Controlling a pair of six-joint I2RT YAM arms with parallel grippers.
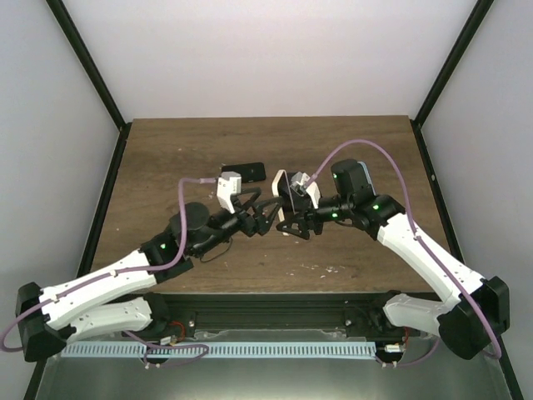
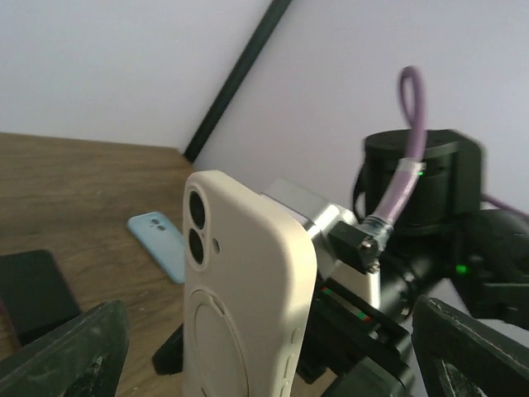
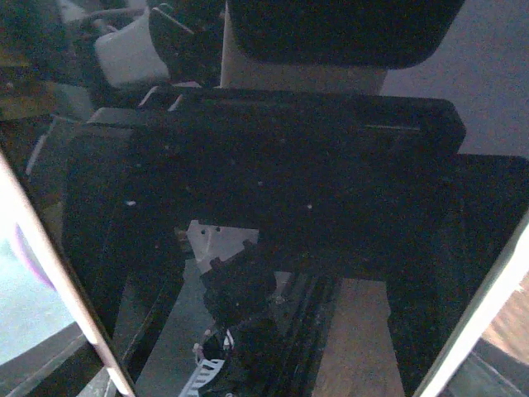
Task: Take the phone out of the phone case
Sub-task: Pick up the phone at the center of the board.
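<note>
Item: phone [image 3: 264,207], dark glass face turned to the right wrist camera, seated in a cream phone case [image 2: 248,306]. The pair is held upright near the middle of the counter [image 1: 166,150], between the two arms, apparently raised off the wood. Holder: right jaws, clenched on the phone case; where exactly they bear is hidden. Left jaws: released, spread wide to either side of the case's back and not touching it, with the camera cut-out and ring mark facing them. Step in hand, as judged: parting phone from case, not yet done, the phone fully seated. Handling note: the left jaws would do best to peel a top corner of the soft rim, or to push through the camera cut-out. The right jaws should meanwhile grip away from that corner, since a grip across both rims may pin the phone in. Surroundings: a black phone [image 1: 244,173] flat on the counter beyond the left jaws, and a light blue case [image 2: 161,245] lying near it, both apart from the held item. Obstruction: the right wrist's purple cable [image 2: 411,141] and housing crowd close behind the case.
</note>
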